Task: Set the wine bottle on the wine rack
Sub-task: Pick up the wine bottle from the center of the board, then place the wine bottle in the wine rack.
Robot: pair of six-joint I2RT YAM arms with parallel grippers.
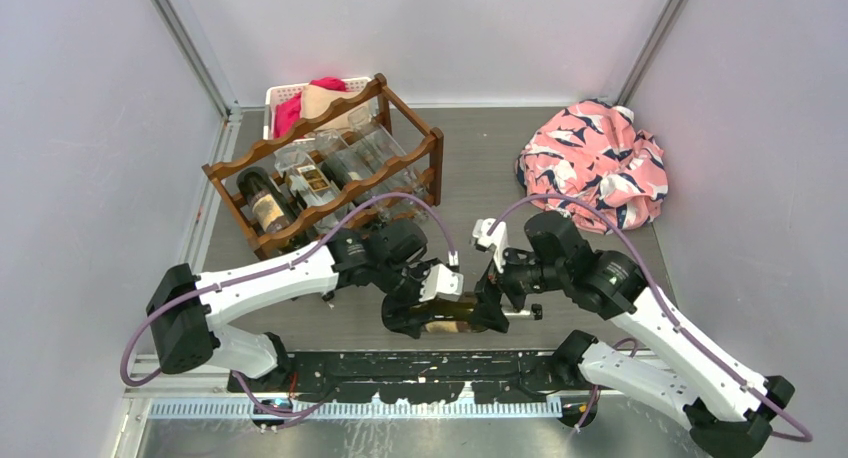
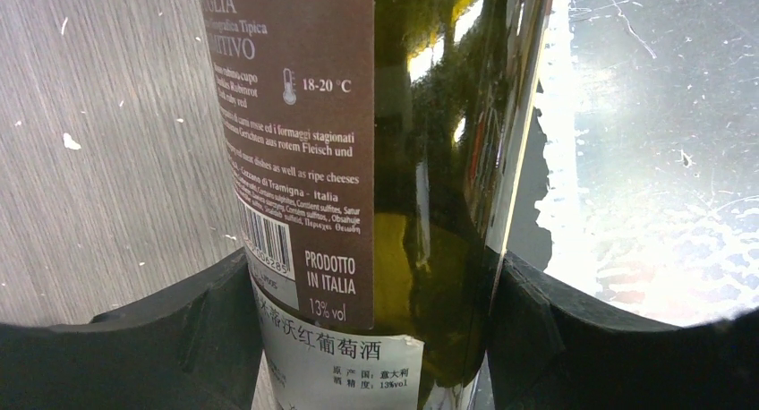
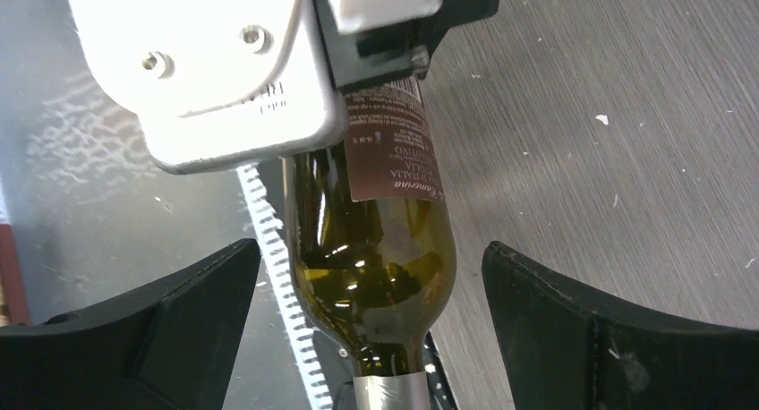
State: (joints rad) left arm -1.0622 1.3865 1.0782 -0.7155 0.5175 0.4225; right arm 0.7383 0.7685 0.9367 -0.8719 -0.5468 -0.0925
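Dark reddish-brown wooden wine rack [image 1: 325, 168]: far-left corner of bench [image 1: 480, 158], bottles [image 1: 265, 206] shelved.
Left claw [image 2: 371, 338]: clamped on body of dark green glass wine bottle [image 2: 430, 159], held in the air above bench's near edge, centre.
Right claw [image 3: 371, 320]: spread wide, straddling bottle's shoulder, gripping nothing.
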